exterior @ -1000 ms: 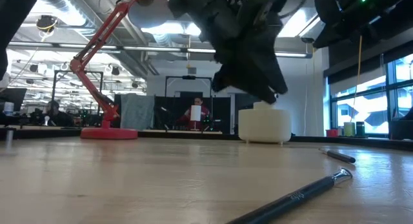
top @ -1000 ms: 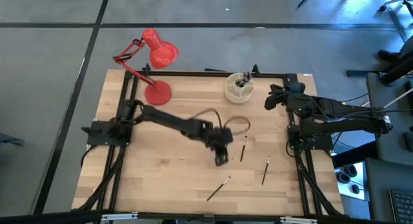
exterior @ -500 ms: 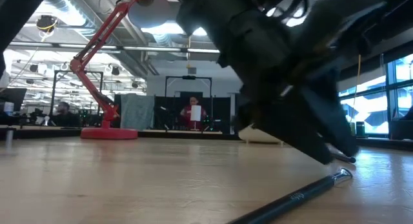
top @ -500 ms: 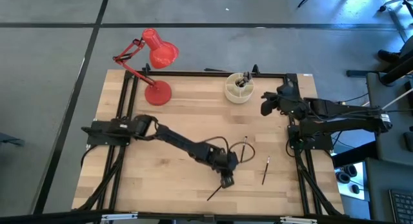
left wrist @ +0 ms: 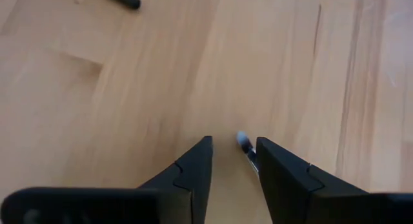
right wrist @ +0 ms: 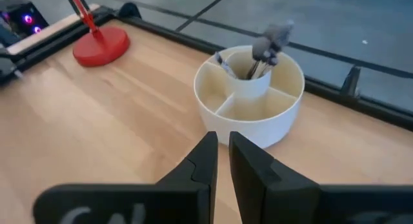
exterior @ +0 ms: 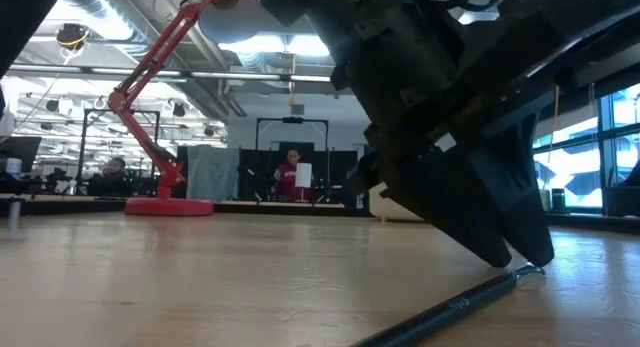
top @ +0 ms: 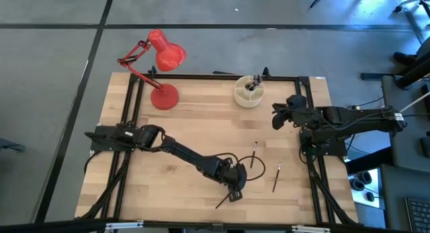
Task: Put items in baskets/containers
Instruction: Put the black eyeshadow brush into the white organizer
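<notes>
Three slim dark brushes lie flat on the wooden table: one near the near edge (top: 226, 197), one (top: 254, 154) and one (top: 276, 177) to its right. The cream divided cup (top: 249, 92) stands at the far edge with several brushes upright in its central ring (right wrist: 258, 59). My left gripper (top: 234, 191) is open, its tips low at the near brush (exterior: 460, 305); the brush's pale bristle tip (left wrist: 242, 139) lies between its fingers. My right gripper (top: 279, 116) is slightly open, holds nothing and hovers on the near right of the cup (right wrist: 248, 98). My left gripper (left wrist: 233, 144) comes slanting down from above with its open fingers on either side of the brush's bristle end (left wrist: 243, 142). The brush lies flat on the table. Whether a finger touches it, I cannot tell.
A red desk lamp (top: 160, 55) stands with its round base (top: 164, 97) at the table's far left corner. Black frame rails run along the left, right and far edges. Bare wood lies between the lamp and the cup. People sit in the room beyond the table (exterior: 293, 175).
My left gripper has swung from mid-table toward the near edge and come down until its tips stand at the nearest brush. My right gripper has drifted a little toward the near edge, away from the cup. The brushes have stayed where they lay.
</notes>
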You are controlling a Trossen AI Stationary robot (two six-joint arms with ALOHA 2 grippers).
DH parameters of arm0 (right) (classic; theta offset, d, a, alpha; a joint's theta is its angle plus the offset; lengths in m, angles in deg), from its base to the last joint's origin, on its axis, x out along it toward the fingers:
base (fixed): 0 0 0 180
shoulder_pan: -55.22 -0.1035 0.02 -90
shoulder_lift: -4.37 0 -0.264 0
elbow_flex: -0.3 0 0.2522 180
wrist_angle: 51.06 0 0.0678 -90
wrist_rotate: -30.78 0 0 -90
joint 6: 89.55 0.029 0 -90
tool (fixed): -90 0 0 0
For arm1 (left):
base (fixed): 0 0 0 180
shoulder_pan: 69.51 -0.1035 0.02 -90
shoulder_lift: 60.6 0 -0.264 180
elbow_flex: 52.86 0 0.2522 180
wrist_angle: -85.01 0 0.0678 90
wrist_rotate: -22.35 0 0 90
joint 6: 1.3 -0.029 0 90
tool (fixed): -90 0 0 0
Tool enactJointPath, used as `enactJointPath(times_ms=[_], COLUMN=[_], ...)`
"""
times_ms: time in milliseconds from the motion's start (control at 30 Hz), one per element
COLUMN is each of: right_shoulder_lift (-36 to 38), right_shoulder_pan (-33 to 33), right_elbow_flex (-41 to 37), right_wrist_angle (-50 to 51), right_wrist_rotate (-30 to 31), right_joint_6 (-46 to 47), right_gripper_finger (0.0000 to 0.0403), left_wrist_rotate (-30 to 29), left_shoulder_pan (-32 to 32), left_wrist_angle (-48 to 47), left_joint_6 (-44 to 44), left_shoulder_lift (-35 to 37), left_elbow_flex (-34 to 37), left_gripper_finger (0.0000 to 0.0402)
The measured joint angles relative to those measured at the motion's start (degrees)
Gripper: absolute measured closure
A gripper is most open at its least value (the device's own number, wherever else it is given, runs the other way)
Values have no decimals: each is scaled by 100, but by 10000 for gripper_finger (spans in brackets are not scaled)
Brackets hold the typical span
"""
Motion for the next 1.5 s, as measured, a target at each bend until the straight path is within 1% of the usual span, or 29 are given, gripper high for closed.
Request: enactJointPath(times_ms=[133, 300, 600, 767, 900, 967, 1000, 1167, 1233, 1267, 1300, 1333, 1367, 1433, 1500], right_shoulder_lift=[144, 278, 286, 284, 284, 284, 284, 282, 294, 310, 319, 328, 352, 364, 385], right_shoulder_pan=[-37, -37, -37, -48, -48, -48, -48, -48, -48, -48, -48, -48, -48, -48, -48], right_elbow_flex=[0, 0, 0, 0, 0, 0, 0, 0, 0, 0, 0, 2, 2, 2, 2], right_wrist_angle=[-3, -2, -2, 0, 1, 1, 1, 5, 40, 94, 141, 220, 337, 567, 853], right_wrist_rotate=[200, 245, 298, 298, 298, 298, 297, 360, 391, 418, 467, 504, 531, 613, 640], right_joint_6=[-2, -20, -22, -22, -24, -24, -26, -143, -157, -179, -181, -171, -163, -143, -3], right_gripper_finger=[361, 361, 361, 361, 361, 361, 361, 361, 361, 361, 361, 361, 361, 361, 361], left_wrist_rotate=[143, 277, 400, 354, 286, -86, -408, -2520, -3018, -3114, -3130, -3019, -2772, -2069, -1332], left_shoulder_pan=[30, 36, 47, 38, -93, -226, -325, -983, -1365, -1592, -1829, -2071, -2305, -2766, -3160], left_wrist_angle=[-44, -47, -43, -47, -119, -257, -208, 139, 444, 702, 954, 1313, 1734, 2452, 2960], left_joint_6=[11, 18, -288, -690, -1019, -1299, -1480, -2617, -3042, -3244, -3430, -3594, -3720, -3847, -3861], left_shoulder_lift=[7, 7, 0, -2, 92, 211, 290, 949, 1077, 1116, 1165, 1206, 1234, 1252, 1239], left_elbow_flex=[1, 9, 15, 15, 38, 56, 55, 2, 13, 17, 27, 28, 22, 11, 18], left_gripper_finger=[300, 325, 392, 393, 395, 394, 393, 393, 393, 393, 393, 393, 393, 394, 395])
